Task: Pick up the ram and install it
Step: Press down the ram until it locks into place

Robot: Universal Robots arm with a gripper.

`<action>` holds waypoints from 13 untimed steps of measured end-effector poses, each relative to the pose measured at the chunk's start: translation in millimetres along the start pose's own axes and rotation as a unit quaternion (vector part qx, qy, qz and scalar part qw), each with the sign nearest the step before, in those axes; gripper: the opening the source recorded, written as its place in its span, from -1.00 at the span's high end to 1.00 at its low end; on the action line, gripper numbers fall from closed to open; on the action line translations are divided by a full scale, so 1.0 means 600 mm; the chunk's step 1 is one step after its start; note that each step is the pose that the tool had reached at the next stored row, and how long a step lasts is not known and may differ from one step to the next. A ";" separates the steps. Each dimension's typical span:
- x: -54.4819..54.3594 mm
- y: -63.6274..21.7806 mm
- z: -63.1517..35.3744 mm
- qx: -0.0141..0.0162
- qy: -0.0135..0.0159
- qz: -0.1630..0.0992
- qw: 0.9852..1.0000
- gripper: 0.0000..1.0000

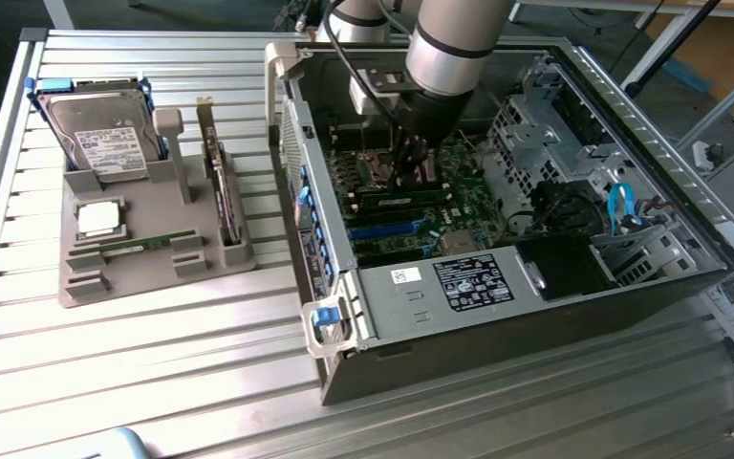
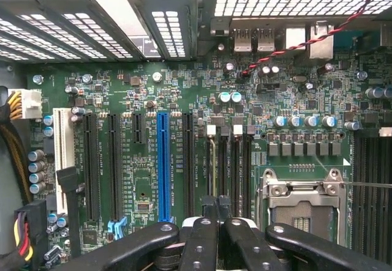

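The ram [image 1: 131,246], a thin green stick, lies in a cradle of the grey holder [image 1: 150,277] on the exterior view's left, far from the arm. My gripper [image 1: 412,170] reaches down into the open computer case [image 1: 469,287]. Its black fingers [image 2: 202,240] are shut together right over the memory slots [image 2: 211,161] of the motherboard [image 2: 141,100]. Directly beneath the fingers a dark stick with a pale label [image 1: 393,203] stands upright among the slots. Whether the fingers touch it I cannot tell.
The holder also carries a hard drive [image 1: 106,134], a square silver processor [image 1: 99,218] and an upright expansion card [image 1: 221,182]. Inside the case are a blue slot [image 2: 163,161], the processor socket [image 2: 300,204], drive cages [image 1: 533,124] and a blue cable [image 1: 619,206].
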State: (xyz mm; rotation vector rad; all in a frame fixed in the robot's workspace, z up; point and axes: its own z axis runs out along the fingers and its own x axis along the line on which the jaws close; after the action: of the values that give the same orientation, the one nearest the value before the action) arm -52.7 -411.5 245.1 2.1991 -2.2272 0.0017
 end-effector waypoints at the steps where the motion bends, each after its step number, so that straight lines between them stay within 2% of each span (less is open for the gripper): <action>1: 0.000 0.000 0.000 0.000 0.000 0.000 1.000 0.79; 13: 0.001 0.008 0.000 0.000 0.000 0.000 1.000 0.79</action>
State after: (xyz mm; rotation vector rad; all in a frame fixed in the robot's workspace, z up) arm -57.2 -411.8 245.0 2.1992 -2.2270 0.0018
